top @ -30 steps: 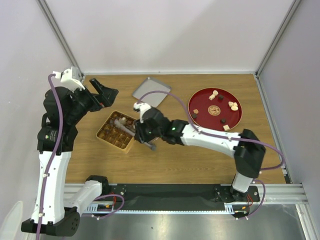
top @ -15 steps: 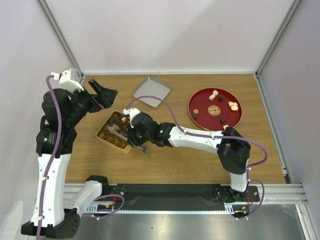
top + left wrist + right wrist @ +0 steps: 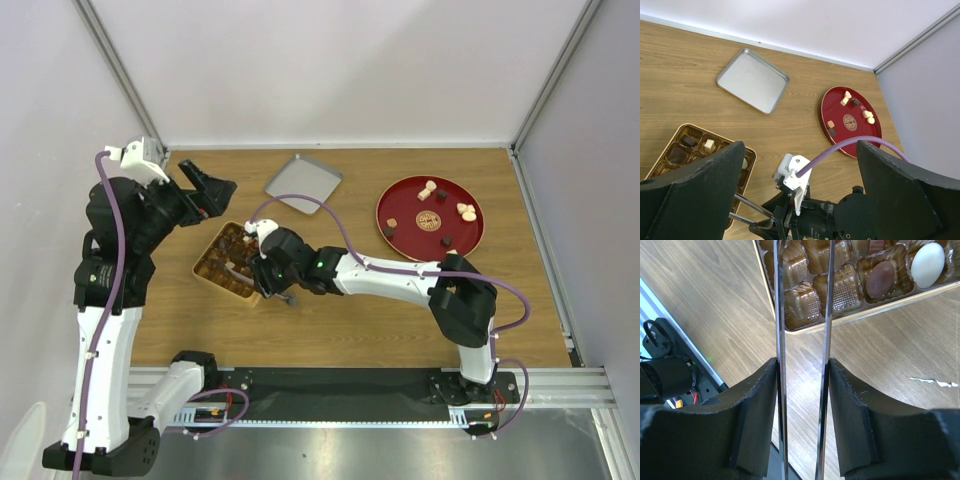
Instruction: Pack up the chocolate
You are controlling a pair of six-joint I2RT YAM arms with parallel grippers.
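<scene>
– Tabletop (image 3: 400,310) of wood fills the middle of the overhead frame. What is the biggest thing on it?
– That is the right arm (image 3: 400,277), stretched from lower right to centre-left.
– And the dishes?
– The red plate (image 3: 405,205) sits at upper right and the silver tray (image 3: 303,183) at top centre. The tan box (image 3: 875,307) lies at centre-left.
– How do the claws stand?
– The left claw (image 3: 205,188) hangs at upper left, fingers spread wide, holding nothing. The right claw (image 3: 802,370) pinches the long metal tongs (image 3: 778,315), both blades pressed between its pads. The blades run over the box and off the top of the wrist frame.
– Where is the chocolate (image 3: 465,211)?
– Split in two. Several cream, tan and dark pieces lie scattered on the plate. Others sit in the box's cups, among them a white oval (image 3: 928,264) beside a brown piece (image 3: 881,278). Whether the tong tips grip a piece cannot be told.
</scene>
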